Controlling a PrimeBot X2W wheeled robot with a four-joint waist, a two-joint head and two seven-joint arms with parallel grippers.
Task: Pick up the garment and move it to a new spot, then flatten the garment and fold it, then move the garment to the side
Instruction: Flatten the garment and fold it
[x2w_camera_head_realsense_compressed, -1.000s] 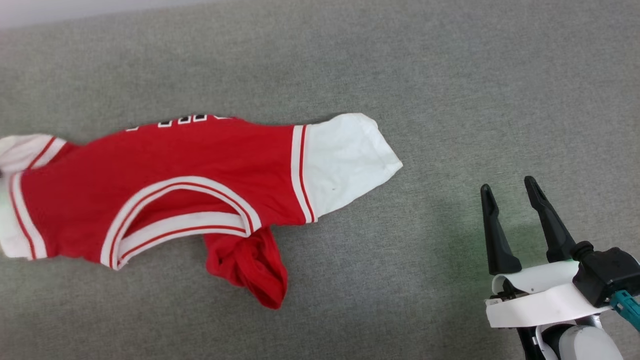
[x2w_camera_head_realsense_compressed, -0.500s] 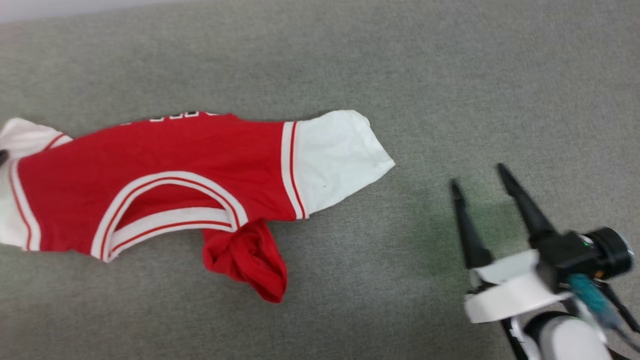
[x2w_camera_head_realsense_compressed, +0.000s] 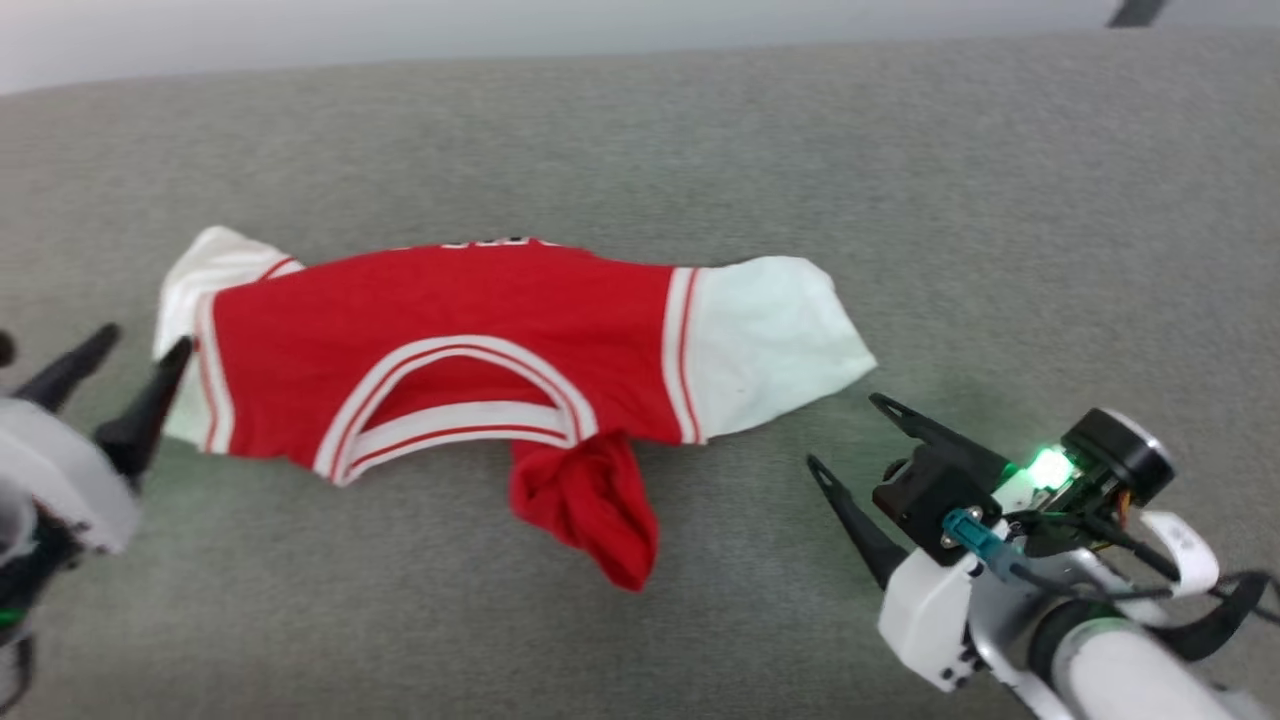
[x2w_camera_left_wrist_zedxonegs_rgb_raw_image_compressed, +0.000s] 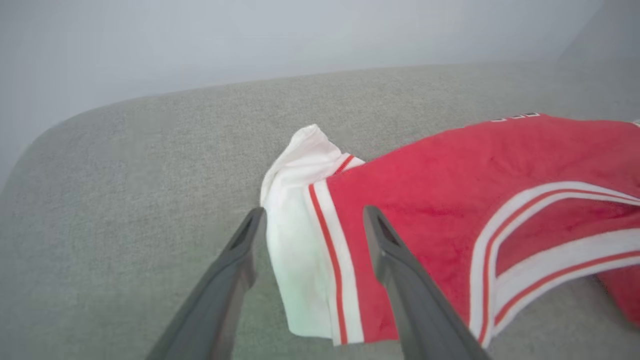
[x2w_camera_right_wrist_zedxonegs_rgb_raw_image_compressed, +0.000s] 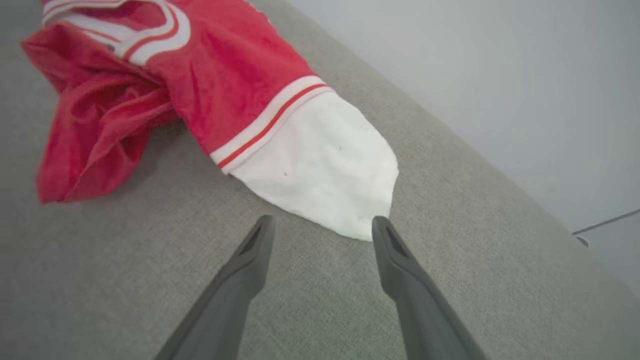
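Nearest you, both tools sit low at the corners of the head view. The left gripper (x2w_camera_head_realsense_compressed: 147, 338) has its jaws spread wide and holds nothing. One fingertip lies against the outline of the garment's left white sleeve (x2w_camera_head_realsense_compressed: 190, 290); you cannot tell whether it touches the cloth. In the left wrist view that sleeve's edge shows in the gap between the fingers. The right gripper (x2w_camera_head_realsense_compressed: 843, 430) is likewise wide open and empty, fingers pointing at the right white sleeve (x2w_camera_head_realsense_compressed: 770, 340), tips just short of its end.

Bare grey fabric surface (x2w_camera_head_realsense_compressed: 900, 200) runs along the near side, broken only by a bunched red fold (x2w_camera_head_realsense_compressed: 590, 500) hanging towards you from below the collar.

The garment (x2w_camera_head_realsense_compressed: 450, 330) lies crosswise between the two grippers, red body in the middle, striped neckline facing you, one sleeve towards each tool. Dark lettering peeks out at its far edge.

Beyond it, a wide band of open surface, widest at right. The far edge crosses the whole view, with a pale wall (x2w_camera_head_realsense_compressed: 300, 30) behind; the left wrist view shows a rounded corner.
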